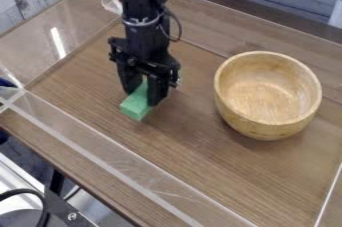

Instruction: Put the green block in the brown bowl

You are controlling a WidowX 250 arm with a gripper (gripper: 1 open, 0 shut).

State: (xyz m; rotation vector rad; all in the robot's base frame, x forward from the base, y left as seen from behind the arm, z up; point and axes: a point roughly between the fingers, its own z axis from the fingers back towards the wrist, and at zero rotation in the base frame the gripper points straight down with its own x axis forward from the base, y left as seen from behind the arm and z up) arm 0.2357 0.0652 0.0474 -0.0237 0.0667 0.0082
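The gripper (144,89) is pointing straight down over the left-centre of the wooden table (201,161), its two dark fingers (126,79) straddling the upper end of the green block (138,104). The jaws are standing at a middling width that matches the block between them, so it is reading as a grip on the block. Whether the block's lower end is touching the table or hanging just clear of it is hard to tell from this angle.

The brown bowl (269,94) is sitting to the right, well apart from the block, upright and empty.

Step in hand, as I judge it: lifting the block clear before carrying it right. To do it well, the lift is needing to go high enough that the block's dangling end clears the bowl's thick rim, with the grip kept firm because only one end is pinched. Releasing should come over the bowl's centre, low, so the bar is not bouncing out.

Block orientation: an elongated bar, its long axis running diagonally in the view, from the pinched upper-right end down toward the lower-left. It looks tilted, not flat, though that is a judgement.
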